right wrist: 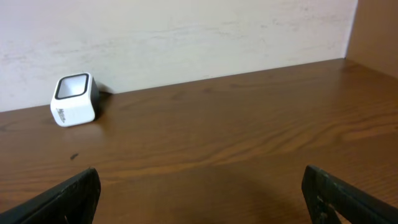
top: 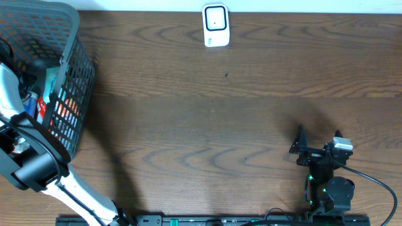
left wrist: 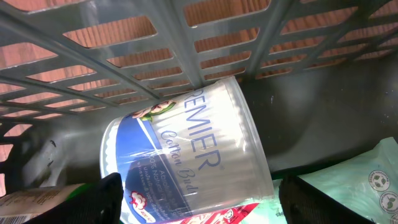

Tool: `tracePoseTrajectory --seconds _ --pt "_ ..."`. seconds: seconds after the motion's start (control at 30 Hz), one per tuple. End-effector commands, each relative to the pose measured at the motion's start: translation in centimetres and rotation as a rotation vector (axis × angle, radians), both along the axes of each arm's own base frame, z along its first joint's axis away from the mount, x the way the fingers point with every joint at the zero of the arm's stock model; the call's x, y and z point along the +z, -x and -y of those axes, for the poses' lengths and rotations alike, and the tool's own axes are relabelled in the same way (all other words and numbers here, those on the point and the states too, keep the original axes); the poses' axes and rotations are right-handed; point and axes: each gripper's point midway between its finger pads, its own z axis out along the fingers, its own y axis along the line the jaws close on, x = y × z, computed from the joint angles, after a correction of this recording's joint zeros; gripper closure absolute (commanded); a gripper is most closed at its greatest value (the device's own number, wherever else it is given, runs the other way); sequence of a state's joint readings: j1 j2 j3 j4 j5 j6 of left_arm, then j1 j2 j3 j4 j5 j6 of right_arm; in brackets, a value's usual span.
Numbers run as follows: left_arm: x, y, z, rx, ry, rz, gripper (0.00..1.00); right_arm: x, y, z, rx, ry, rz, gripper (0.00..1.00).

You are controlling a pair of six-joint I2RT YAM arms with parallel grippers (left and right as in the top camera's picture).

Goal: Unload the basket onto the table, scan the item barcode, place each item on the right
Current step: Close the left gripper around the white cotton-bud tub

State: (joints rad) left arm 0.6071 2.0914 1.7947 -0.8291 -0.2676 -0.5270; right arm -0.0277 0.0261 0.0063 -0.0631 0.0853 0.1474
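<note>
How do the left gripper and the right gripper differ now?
The left gripper is inside the basket; the right gripper is above the table. The left gripper faces a cotton buds tub close by; the right gripper faces the distant scanner. Both are open.

A brown, seemingly wooden table [top: 220,113] meets a pale wall [right wrist: 186,37].

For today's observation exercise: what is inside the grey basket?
A cotton-bud tub lies on its side, a green packet and a red pack next to it. What lies under them is covered.
</note>
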Motion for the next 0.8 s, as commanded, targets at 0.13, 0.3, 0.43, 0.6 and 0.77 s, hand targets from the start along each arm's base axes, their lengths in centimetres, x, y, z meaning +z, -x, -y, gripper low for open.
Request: tracePoseTrajectory --seconds 0.13,0.3,0.43,0.6,0.77 --pt "-0.57 0.34 -0.13 0.014 0.007 -0.011 0.2 -0.11 0.01 -0.02 0.001 0.015 -0.005 0.01" --pt "-0.57 0.31 -0.08 0.012 0.007 -0.012 0.2 -0.11 0.0 -0.03 0.002 0.014 -0.005 0.01" --pt "-0.57 0.3 -0.09 0.012 0.007 -0.011 0.2 -0.11 0.0 -0.03 0.002 0.014 -0.005 0.01" --pt "-0.6 0.38 -0.03 0.013 0.01 -0.015 0.2 -0.11 0.0 -0.03 0.002 0.014 -0.005 0.01" --pt "-0.67 0.52 0.07 0.013 0.014 -0.021 0.2 -0.1 0.01 -0.03 0.002 0.014 -0.005 0.01"
